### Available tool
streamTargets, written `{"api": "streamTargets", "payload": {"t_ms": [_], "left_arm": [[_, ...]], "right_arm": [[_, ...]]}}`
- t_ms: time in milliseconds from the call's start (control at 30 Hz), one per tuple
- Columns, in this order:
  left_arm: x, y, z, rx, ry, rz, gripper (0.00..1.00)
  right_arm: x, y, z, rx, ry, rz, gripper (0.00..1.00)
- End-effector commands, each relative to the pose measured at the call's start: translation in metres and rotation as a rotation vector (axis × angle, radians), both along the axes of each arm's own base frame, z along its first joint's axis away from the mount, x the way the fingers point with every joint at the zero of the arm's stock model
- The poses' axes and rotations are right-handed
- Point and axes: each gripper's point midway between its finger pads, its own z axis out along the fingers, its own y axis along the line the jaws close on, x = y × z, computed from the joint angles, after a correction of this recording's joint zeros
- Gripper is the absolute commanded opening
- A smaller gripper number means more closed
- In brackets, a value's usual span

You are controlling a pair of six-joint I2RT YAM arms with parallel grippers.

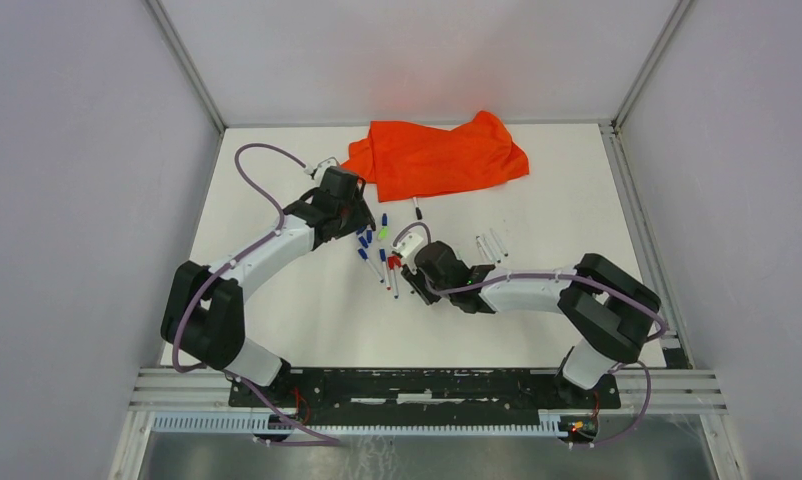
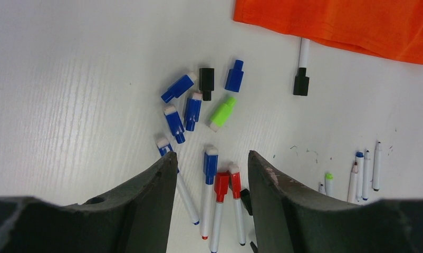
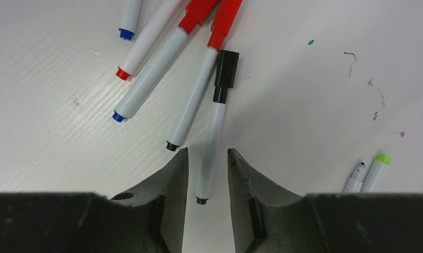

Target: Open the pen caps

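Note:
Several loose pen caps lie ahead of my left gripper (image 2: 210,155): blue ones (image 2: 178,87), a black one (image 2: 206,81) and a green one (image 2: 222,113). The left gripper is open and empty above capped pens, one with a blue cap (image 2: 210,166) and two with red caps (image 2: 221,185). My right gripper (image 3: 208,151) is open, low over the table. Its fingers (image 3: 184,158) stand on either side of the white barrel of a pen with a black cap (image 3: 226,68), not touching it. In the top view the two grippers (image 1: 352,225) (image 1: 412,265) flank the pen cluster (image 1: 382,262).
A large orange cloth (image 1: 437,155) lies at the back of the table, with a black-capped pen (image 2: 300,84) at its edge. Several uncapped pens (image 1: 492,245) lie right of the cluster. Small ink marks (image 3: 352,55) dot the white table.

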Motion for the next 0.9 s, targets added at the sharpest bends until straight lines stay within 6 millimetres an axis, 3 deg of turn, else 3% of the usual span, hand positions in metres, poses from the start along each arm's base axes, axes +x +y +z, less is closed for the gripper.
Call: {"api": "streamTargets", "payload": {"t_ms": [0, 200, 467, 600, 867], "left_arm": [[0.006, -0.003, 0.019, -0.057, -0.060, 0.019, 0.58], [0.005, -0.003, 0.019, -0.056, -0.059, 0.022, 0.58], [0.005, -0.002, 0.020, -0.056, -0.062, 0.020, 0.59], [0.002, -0.004, 0.018, -0.065, -0.057, 0.008, 0.59], [-0.009, -0.019, 0.009, -0.154, -0.042, -0.045, 0.59]], "right_arm": [[0.007, 0.008, 0.004, -0.005, -0.002, -0.019, 0.38], [0.003, 0.003, -0.011, -0.054, 0.040, -0.035, 0.32], [-0.001, -0.003, -0.025, -0.084, 0.093, -0.059, 0.11], [0.004, -0.007, -0.017, -0.063, 0.064, -0.085, 0.00], [0.014, -0.005, 0.018, 0.075, -0.051, -0.105, 0.00]]}}
